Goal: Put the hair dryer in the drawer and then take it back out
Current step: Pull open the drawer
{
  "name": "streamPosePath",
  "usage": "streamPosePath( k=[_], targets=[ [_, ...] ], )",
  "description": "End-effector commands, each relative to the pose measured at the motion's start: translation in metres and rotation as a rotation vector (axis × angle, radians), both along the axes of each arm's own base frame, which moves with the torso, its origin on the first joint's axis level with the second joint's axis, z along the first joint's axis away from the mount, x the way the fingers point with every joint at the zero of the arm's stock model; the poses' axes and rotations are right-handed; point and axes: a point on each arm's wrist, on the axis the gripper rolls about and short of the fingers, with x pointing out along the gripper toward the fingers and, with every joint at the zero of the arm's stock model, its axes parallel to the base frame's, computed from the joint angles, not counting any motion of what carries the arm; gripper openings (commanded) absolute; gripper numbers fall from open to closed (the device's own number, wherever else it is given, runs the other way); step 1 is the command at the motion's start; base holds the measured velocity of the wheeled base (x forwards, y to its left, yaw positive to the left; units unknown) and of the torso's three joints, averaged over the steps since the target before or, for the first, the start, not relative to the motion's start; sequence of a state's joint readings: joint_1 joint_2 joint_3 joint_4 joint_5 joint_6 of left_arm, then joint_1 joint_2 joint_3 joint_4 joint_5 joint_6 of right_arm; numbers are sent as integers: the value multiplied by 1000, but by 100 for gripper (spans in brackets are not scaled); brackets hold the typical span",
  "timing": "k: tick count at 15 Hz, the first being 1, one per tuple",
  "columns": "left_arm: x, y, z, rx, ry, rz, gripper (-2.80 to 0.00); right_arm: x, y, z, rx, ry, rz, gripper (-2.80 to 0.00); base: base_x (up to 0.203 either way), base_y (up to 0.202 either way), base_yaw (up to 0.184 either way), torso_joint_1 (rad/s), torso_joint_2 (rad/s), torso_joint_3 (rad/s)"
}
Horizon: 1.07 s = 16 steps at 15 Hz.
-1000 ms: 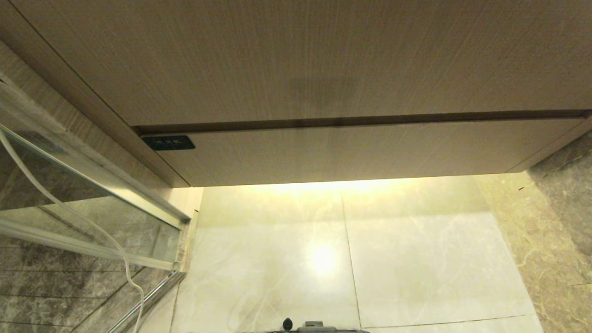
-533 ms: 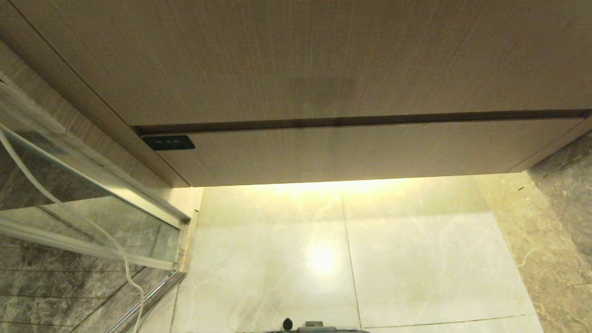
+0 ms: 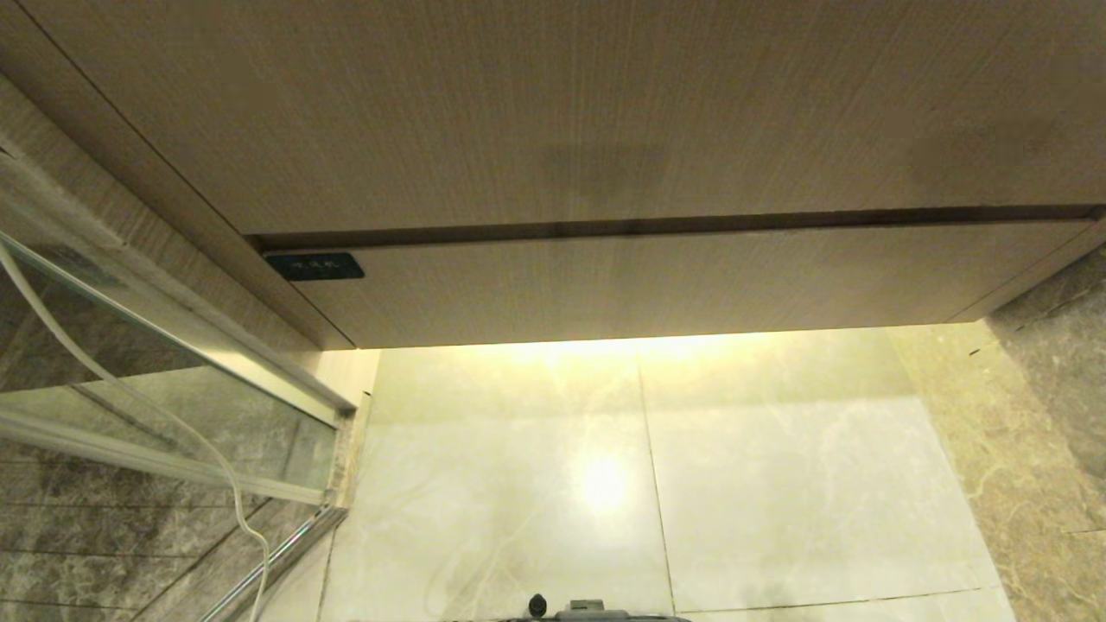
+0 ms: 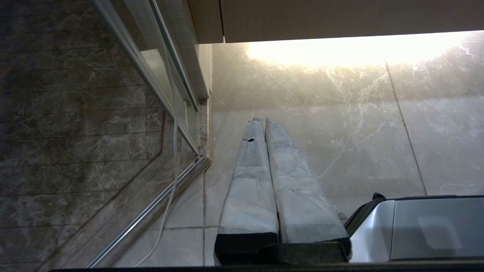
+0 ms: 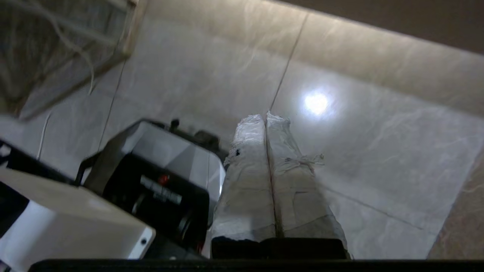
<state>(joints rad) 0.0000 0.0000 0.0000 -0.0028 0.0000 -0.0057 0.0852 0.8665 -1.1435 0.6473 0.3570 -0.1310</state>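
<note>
Drawer [image 3: 657, 289] front: matt wood grain. Floor tiles [image 3: 778, 484]: glossy marble-look. Shower screen [image 3: 155, 345]: glass w/ metal frame.

Glossy marble floor [image 3: 778, 484], perhaps wet

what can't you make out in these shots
- Small white hair dryer: in no view.
- Inside of the wide beige wood-grain drawer: hidden in the head view by its shut front.
- Small dark label: print too small to read.
- Right wrist view: blurred around the shut right pincer.
</note>
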Motion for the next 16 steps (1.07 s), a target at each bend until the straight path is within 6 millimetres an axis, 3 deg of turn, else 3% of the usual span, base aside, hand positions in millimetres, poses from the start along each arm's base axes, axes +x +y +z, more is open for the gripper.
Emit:
streamPosePath(
  k=[1, 4, 8, 9, 10, 15, 16],
  targets=[
    [0, 0, 0, 0, 0, 2, -280, 76, 12, -6, -45, 220, 73, -280, 0, 0, 0, 0, 0, 0],
    [0, 0, 0, 0, -2, 2, -280, 127, 26, -4, -97, 334, 202, -280, 0, 0, 0, 0, 0, 0],
    [0, 0, 0, 0, 1, 0, -280, 145, 32, -27, -180, 403, 353, -280, 0, 0, 0, 0, 0, 0],
    [0, 0, 0, 0, 0, 2, -280, 149, 33, -32, -185, 415, 362, -162, 0, 0, 0, 0, 0, 0],
    [0, 0, 0, 0, 1, 0, -280, 154, 34, -36, -188, 425, 366, 0, 0, 0, 0, 0, 0, 0],
    [0, 0, 0, 0, 1, 1, -280, 171, 36, -46, -245, 417, 374, 0, 0, 0, 0, 0, 0, 0],
    [0, 0, 0, 0, 0, 0, -280, 182, 36, -51, -338, 347, 343, 0, 0, 0, 0, 0, 0, 0]
  ],
)
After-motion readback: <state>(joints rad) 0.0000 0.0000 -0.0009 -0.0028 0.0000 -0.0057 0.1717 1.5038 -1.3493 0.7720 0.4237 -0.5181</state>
